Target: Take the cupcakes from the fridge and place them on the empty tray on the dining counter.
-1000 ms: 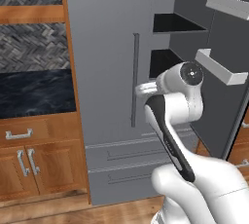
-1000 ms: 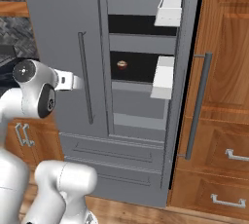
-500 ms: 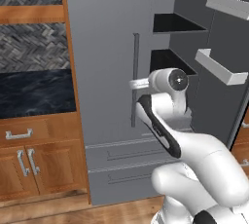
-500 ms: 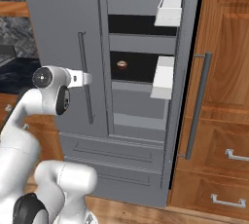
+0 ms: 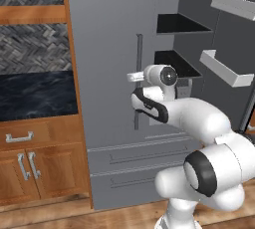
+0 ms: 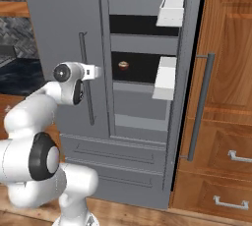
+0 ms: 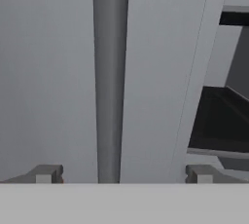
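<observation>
**Gripper lined up on the closed door's handle, cupcake still on the shelf**

The gripper [image 7: 121, 173] stands with its jaws spread wide, one fingertip [image 7: 46, 173] left of the vertical bar handle [image 7: 110, 77] and the other well to its right, nothing held between them. In the right base view the hand sits just beside that handle on the closed left door of the fridge [image 6: 59, 18]. The right door [image 6: 189, 48] is already swung open, with its white bins [image 6: 165, 77] facing in toward the shelves.

One of the cupcakes [image 6: 123, 65] sits on a black inner shelf [image 6: 140, 68], toward the shelf's left end near the closed door's edge (I cannot make out a second one).

Risks, as I judge them:
- The handle sits off-centre between the jaws, closer to the left one; closing now could nudge the bar sideways instead of clamping it cleanly.
- Pulling along a straight line, not the door's arc, could slip the grip.
- If the arm goes for the shelf instead, the forearm could catch the closed door's edge, since the cupcake lies close to it.
- The door bins narrow the opening from the right.
</observation>
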Motion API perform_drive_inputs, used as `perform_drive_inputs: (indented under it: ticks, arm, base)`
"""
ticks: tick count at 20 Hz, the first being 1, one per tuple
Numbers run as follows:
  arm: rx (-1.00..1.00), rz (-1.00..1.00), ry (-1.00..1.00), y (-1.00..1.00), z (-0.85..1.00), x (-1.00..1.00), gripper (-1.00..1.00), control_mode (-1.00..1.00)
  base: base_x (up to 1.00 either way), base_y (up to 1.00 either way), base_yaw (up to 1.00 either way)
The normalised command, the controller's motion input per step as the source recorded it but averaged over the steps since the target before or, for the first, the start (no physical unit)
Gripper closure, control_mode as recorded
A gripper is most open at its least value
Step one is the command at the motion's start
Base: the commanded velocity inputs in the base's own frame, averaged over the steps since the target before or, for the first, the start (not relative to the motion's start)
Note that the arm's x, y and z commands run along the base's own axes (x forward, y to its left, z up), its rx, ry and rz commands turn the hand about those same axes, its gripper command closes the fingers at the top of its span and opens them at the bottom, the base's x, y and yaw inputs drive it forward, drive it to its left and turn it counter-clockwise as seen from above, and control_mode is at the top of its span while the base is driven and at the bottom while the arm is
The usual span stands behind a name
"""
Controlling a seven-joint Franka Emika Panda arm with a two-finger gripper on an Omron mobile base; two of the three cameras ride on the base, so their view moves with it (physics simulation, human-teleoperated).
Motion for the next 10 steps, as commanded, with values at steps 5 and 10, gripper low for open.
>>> perform_drive_inputs:
  ticks: [5,10]
  arm:
    - [0.00,0.00,0.00,0.00,0.00,1.00,-1.00,-1.00]
    - [0.00,-0.01,0.00,0.00,0.00,1.00,-1.00,-1.00]
  base:
    - [0.00,0.00,0.00]
    - [0.00,0.00,0.00]
